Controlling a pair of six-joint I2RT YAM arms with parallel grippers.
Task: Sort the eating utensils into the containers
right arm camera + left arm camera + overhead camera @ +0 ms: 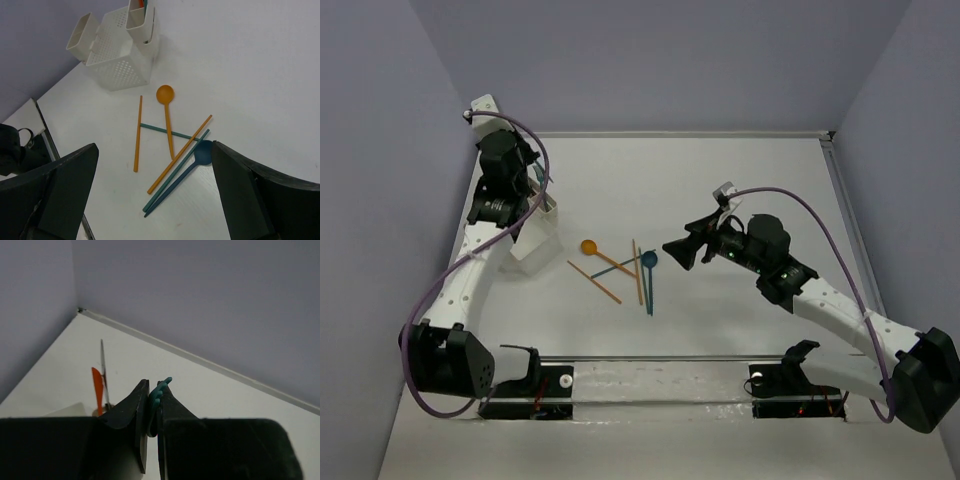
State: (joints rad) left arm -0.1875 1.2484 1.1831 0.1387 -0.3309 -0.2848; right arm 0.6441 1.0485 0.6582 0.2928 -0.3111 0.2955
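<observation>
**White table, lavender walls: a fork pinched, the other hand wide**

The white table sits between plain lavender walls. My left gripper is clamped on a thin teal plastic fork, over the white perforated plastic organiser by the table's left edge. My right gripper gapes wide and holds nothing. It hangs above the loose pieces mid-table: an orange plastic spoon, a dark blue plastic spoon, and crossed orange plastic sticks and teal plastic sticks. I judge these light, stiff, slick and flat-lying, best pinched mid-handle. Only the left wrist view shows the fork's tines; the right wrist and top external views show how the sticks overlap.
</observation>
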